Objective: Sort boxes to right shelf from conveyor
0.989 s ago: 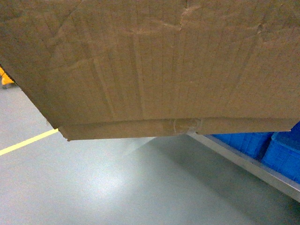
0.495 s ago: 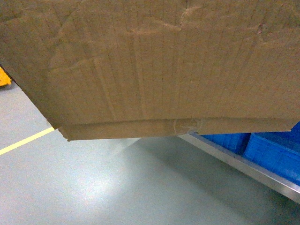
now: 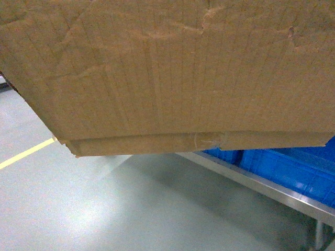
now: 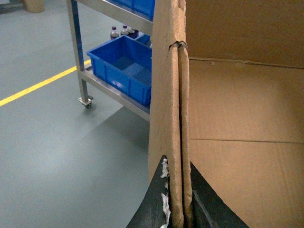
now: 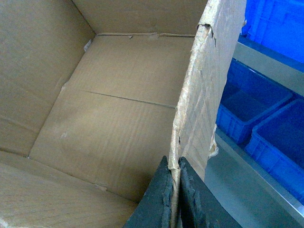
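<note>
No text, label, brand or number can be read on anything in these views.

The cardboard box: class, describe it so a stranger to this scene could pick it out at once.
Start at the metal shelf rack on the grey floor. In front of it is the cardboard box, an open, empty brown carton, its side walls clamped by the left gripper and right gripper. Unlike the blue plastic crates nearby, it is corrugated, with ragged edges.

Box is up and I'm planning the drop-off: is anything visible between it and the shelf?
Cannot tell: the box fills the upper part of the head view. Only a metal rack with blue crates shows, no roller shelf.
</note>
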`<state>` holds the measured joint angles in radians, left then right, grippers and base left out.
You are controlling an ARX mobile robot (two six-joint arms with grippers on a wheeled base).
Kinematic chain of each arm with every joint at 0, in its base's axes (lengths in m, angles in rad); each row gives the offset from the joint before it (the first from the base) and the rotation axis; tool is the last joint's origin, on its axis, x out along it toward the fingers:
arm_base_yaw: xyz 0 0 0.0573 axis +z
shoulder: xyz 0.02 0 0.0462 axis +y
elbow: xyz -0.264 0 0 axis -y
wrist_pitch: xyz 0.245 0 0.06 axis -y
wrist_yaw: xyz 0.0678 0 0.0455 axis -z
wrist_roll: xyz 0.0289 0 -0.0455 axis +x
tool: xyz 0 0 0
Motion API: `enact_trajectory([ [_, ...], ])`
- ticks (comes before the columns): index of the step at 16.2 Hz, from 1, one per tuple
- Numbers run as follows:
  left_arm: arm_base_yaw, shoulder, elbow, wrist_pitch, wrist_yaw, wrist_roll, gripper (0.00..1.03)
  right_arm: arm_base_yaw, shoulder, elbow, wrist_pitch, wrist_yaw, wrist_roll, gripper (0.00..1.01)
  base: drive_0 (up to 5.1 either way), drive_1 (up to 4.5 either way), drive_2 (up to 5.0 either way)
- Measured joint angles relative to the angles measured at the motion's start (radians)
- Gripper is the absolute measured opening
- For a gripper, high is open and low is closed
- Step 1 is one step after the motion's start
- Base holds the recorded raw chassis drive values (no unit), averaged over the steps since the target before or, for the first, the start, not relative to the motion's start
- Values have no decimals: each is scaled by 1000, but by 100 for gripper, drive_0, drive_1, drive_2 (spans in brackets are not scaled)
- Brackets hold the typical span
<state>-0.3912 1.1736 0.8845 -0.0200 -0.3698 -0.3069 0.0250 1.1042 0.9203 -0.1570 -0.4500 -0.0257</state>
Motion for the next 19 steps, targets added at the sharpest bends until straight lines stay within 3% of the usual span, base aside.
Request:
enact_trajectory([
  [19,0,0,0,0,0,0,3,0,0,0,0,0,0,2,-120,-120,-120],
])
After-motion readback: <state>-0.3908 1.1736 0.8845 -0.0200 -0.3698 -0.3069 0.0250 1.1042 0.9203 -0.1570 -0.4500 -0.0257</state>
